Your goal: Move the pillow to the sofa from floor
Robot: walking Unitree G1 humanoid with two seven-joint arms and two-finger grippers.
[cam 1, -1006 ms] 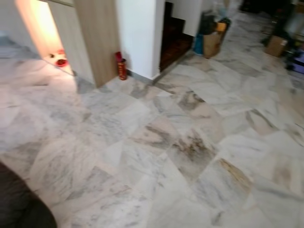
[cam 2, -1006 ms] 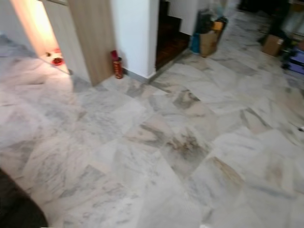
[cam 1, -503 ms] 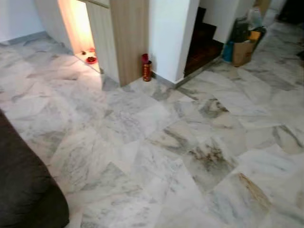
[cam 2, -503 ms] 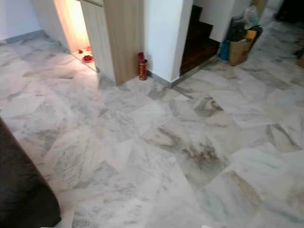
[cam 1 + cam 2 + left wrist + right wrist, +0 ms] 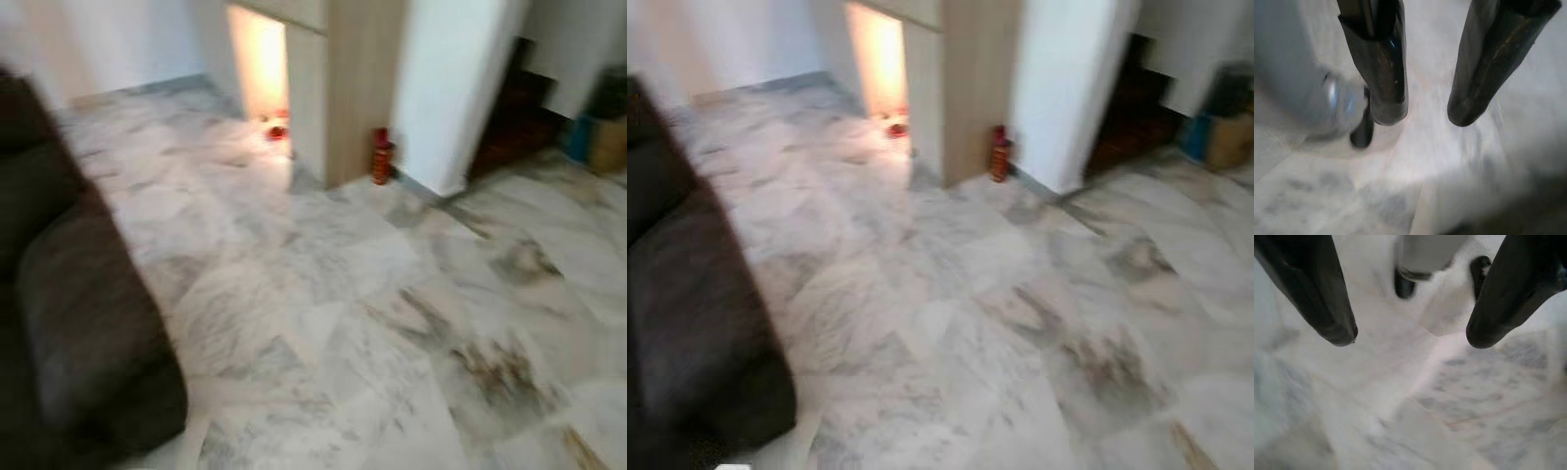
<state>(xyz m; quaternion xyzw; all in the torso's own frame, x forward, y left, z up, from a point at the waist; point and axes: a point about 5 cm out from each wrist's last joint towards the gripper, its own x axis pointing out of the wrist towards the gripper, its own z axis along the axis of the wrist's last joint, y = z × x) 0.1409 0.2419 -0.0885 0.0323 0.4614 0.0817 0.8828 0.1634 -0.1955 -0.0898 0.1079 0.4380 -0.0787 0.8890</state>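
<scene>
Marble floor (image 5: 392, 323) spreads wide and bare through the middle and right of the blurred head views. Along its left edge sits the dark sofa (image 5: 78, 323), its rounded arm just meeting the tiles. A wood panel (image 5: 358, 88) and red canister (image 5: 381, 157) stand at the far edge. Left gripper (image 5: 1425, 110) and right gripper (image 5: 1410, 335) hang over tiles, fingers spread, gripping nothing. I cannot tell where the pillow lies.

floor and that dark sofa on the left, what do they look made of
The floor looks like polished marble or marble-look tile: pale grey-white slabs with grey and brown veining, faint joint lines and a soft sheen. The sofa looks upholstered in dark matte fabric, rounded and cushioned with no shine, though the blur leaves the weave unclear.
</scene>
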